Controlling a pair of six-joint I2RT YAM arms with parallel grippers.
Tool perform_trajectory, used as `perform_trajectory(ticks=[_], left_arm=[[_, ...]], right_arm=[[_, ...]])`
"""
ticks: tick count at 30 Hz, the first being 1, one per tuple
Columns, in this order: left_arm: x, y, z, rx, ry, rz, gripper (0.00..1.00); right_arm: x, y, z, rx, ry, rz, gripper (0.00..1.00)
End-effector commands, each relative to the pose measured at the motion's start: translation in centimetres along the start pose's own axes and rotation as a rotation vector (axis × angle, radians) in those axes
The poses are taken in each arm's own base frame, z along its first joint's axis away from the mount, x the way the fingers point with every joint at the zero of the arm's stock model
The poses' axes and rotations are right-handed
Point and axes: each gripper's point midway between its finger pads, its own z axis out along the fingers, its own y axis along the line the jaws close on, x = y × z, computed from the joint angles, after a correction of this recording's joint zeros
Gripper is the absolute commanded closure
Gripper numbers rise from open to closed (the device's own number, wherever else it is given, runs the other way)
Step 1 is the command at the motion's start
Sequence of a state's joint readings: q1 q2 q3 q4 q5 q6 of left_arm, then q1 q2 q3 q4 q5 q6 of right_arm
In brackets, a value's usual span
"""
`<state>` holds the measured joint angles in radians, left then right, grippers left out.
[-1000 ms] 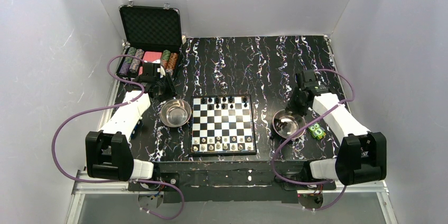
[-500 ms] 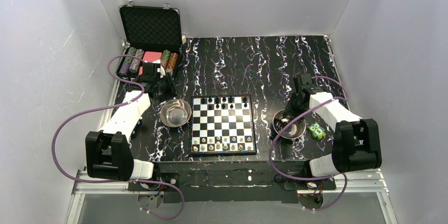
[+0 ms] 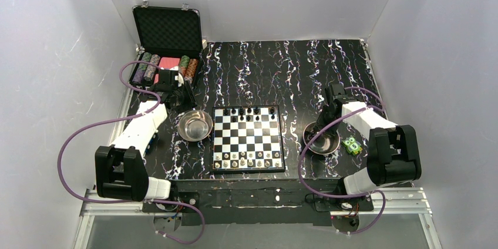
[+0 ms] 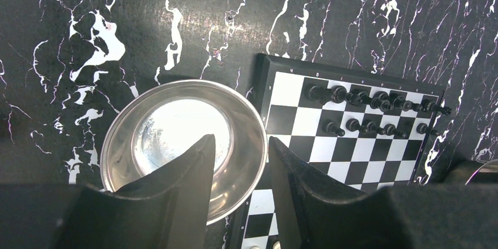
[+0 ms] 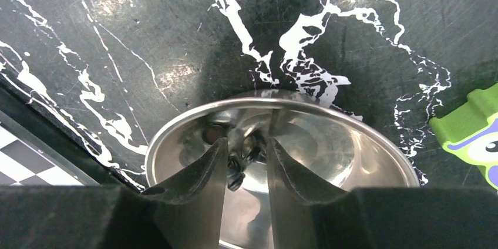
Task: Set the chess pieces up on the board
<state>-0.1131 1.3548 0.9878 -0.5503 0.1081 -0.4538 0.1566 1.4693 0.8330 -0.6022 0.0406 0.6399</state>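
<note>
The board (image 3: 247, 143) lies at the table's middle. Black pieces (image 3: 246, 111) stand in its far rows and pale pieces (image 3: 246, 160) along its near rows. The black pieces (image 4: 376, 99) and the board (image 4: 289, 91) also show in the left wrist view. My right gripper (image 3: 325, 122) is down inside the right steel bowl (image 3: 329, 146). In the right wrist view the gripper (image 5: 247, 141) is open, with a dark piece (image 5: 238, 170) lying between the fingers on the bowl's floor (image 5: 352, 149). My left gripper (image 4: 241, 138) is open and empty above the left bowl's rim.
The left steel bowl (image 3: 195, 125) sits by the board's left edge and looks empty (image 4: 126, 137). A green toy (image 3: 352, 145) lies right of the right bowl. An open black case (image 3: 167, 29) with poker chips (image 3: 147, 67) stands at the back left.
My right arm has swung in and lowered its gripper into the right bowl, round the dark piece. The left arm has not moved.
</note>
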Motion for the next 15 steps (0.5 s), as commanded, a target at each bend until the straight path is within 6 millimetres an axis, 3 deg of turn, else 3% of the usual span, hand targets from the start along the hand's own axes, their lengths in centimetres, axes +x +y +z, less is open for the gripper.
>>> perform_trajectory(ticks=[1,15], left_arm=[[-0.33,-0.27,-0.64,0.016,-0.015,-0.001,0.62],[-0.32,-0.29,-0.64,0.018,-0.015,0.000,0.63]], right_arm=[[0.14,-0.69,0.86,0.026,0.011,0.000,0.63],[0.24,-0.95,0.61,0.027,-0.002,-0.003,0.64]])
